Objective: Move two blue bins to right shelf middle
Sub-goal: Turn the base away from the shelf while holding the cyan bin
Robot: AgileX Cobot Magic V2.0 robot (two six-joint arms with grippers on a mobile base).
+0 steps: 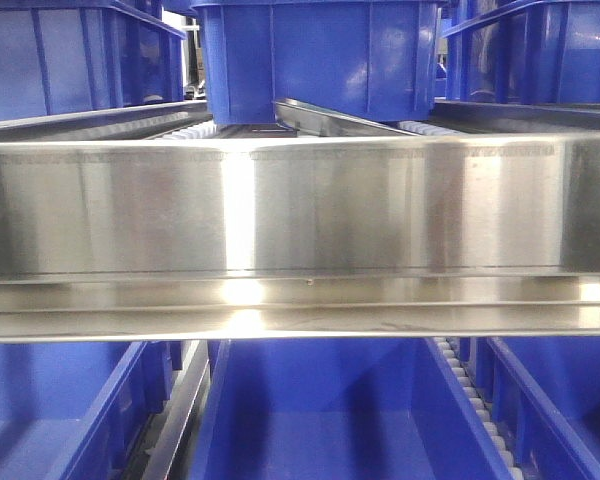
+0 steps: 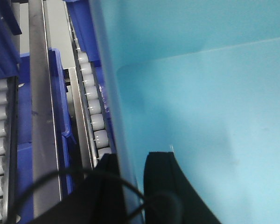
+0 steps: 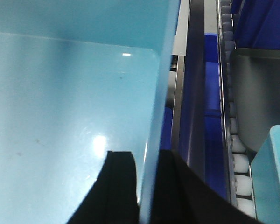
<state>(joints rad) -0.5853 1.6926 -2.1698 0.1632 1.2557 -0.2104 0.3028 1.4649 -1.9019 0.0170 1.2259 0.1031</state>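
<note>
Between the left fingers point(image 2: 161, 182) and the right fingers point(image 3: 119, 182), pinched side walls of a blue bin point(image 2: 200, 116).

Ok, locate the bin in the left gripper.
Left wrist view, right half: the blue bin, its wall between the left gripper's fingers, roller track just left.

The left gripper point(image 2: 133, 161) has two matte black fingers point(image 2: 161, 186), one with a curved outer edge, and a thin black cable point(image 2: 37, 181) loops across them. The right gripper point(image 3: 142, 158) shows the same plain black, square-tipped fingers point(image 3: 119, 186).
</note>
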